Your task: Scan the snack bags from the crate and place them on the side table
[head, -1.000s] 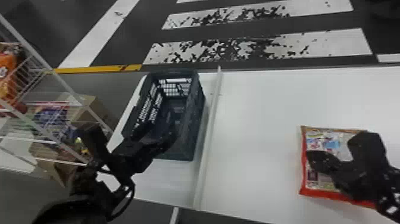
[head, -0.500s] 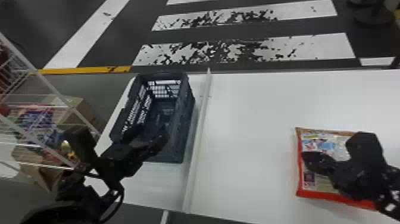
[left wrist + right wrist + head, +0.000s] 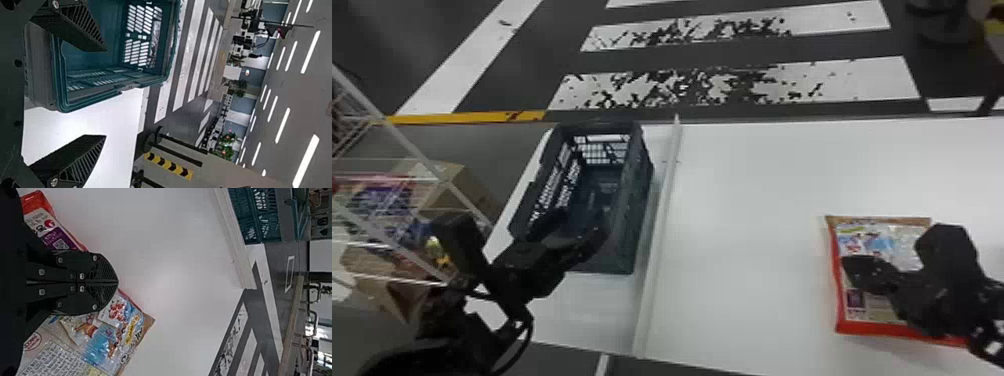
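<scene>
Crate, long axis fore-and-aft

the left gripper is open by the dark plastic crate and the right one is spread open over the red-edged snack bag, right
Not quite: the right wrist view shows the black right gripper shut over the red-edged snack bag, its two flat fingers together. The left gripper is indeed open by the dark plastic crate.

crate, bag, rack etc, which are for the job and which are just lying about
For the job:
crate
snack bag, on the white table
left gripper, by the crate
right gripper, over the bag

Just about, it seems:
wire rack, beside the table
cardboard box
</scene>
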